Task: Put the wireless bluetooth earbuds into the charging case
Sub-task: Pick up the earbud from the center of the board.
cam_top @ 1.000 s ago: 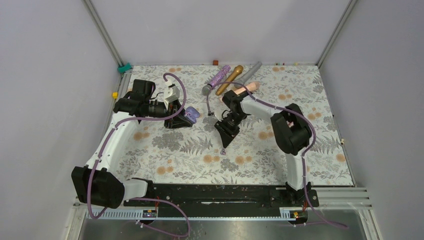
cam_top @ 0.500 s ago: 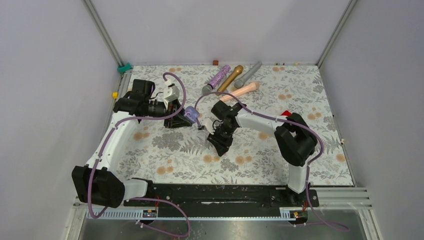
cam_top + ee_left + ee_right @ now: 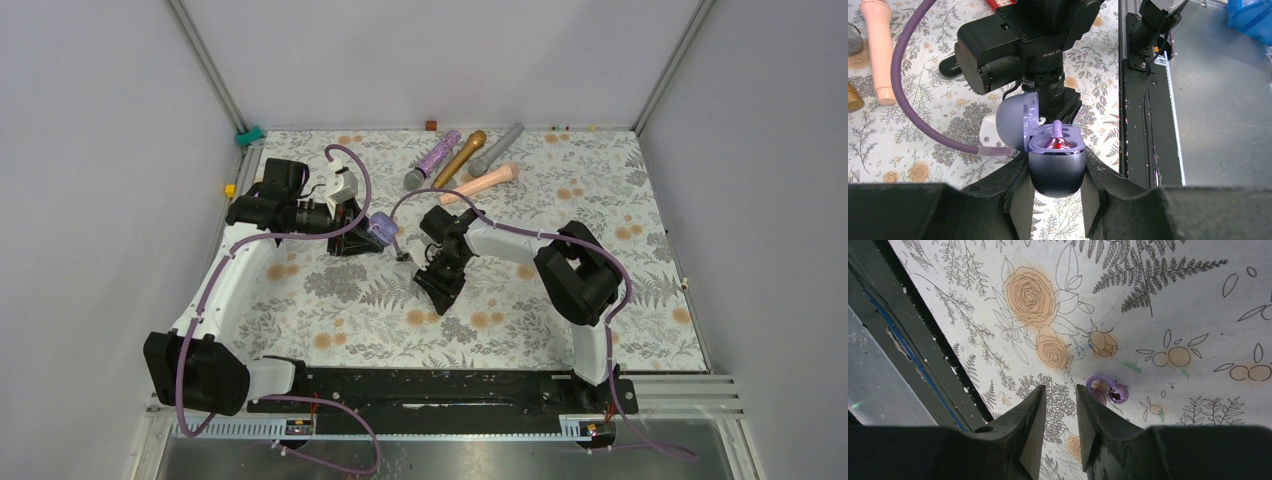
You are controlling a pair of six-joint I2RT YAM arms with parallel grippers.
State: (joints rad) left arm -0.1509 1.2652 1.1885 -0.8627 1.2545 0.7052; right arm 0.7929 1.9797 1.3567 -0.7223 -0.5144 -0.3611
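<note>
Within the left tool (image 3: 1055,167), open charging case (image 3: 1056,162)

From here the left gripper (image 3: 1057,192) has its two dark fingers (image 3: 1020,195) pressed against the sides of a purple charging case (image 3: 1056,167). The lid (image 3: 1015,122) is swung open to the left, and one purple earbud (image 3: 1057,135) stands in a glowing red socket. Just behind sits the right arm's black wrist (image 3: 1018,45) with its purple cable (image 3: 903,75), over the floral tablecloth (image 3: 948,115).
</note>
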